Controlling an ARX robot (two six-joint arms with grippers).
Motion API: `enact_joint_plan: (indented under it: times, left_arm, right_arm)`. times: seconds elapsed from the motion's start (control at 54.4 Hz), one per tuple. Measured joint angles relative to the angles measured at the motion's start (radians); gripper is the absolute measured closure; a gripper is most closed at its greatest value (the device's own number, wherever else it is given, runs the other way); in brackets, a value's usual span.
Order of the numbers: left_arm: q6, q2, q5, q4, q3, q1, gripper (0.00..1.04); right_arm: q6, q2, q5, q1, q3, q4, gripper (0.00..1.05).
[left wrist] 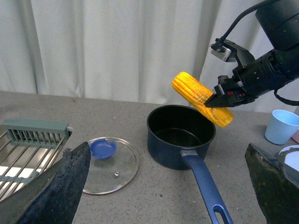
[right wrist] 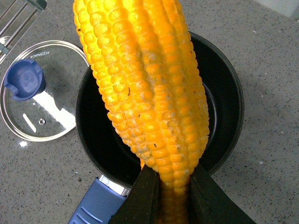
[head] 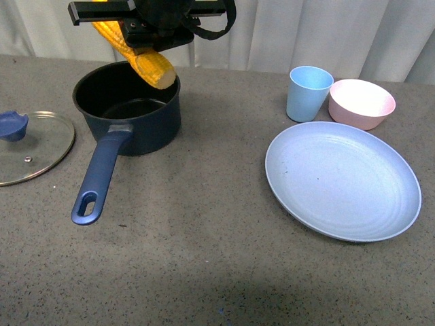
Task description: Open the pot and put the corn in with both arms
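Note:
The navy-blue pot (head: 146,125) stands open at the far left of the table, its long handle pointing toward me; it also shows in the left wrist view (left wrist: 180,140) and the right wrist view (right wrist: 224,93). My right gripper (head: 146,34) is shut on the yellow corn (head: 146,60) and holds it tilted above the pot's rim. The corn (right wrist: 149,88) hangs over the pot's black inside, pinched between the black fingers (right wrist: 140,196). My left gripper (left wrist: 168,186) is open and empty, above the table in front of the pot, and it sees the corn (left wrist: 201,98).
The glass lid (head: 27,146) with a blue knob lies on the table left of the pot. A light-blue cup (head: 308,93), a pink bowl (head: 361,103) and a large pale-blue plate (head: 343,180) are to the right. A metal rack (left wrist: 28,149) is beyond the lid.

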Motion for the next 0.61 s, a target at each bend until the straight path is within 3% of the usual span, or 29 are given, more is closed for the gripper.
enact_joint_plan:
  times: [0.129, 0.313, 0.607]
  left_arm:
    - [0.000, 0.000, 0.000, 0.000, 0.000, 0.000, 0.07]
    - [0.000, 0.000, 0.000, 0.000, 0.000, 0.000, 0.07]
    - [0.000, 0.000, 0.000, 0.000, 0.000, 0.000, 0.07]
  right_arm:
    - [0.013, 0.018, 0.000, -0.003, 0.033, -0.009, 0.93]
    - [0.026, 0.033, 0.002, -0.004, 0.060, -0.010, 0.53]
    - [0.044, 0.033, 0.010, -0.008, 0.060, 0.031, 0.07]
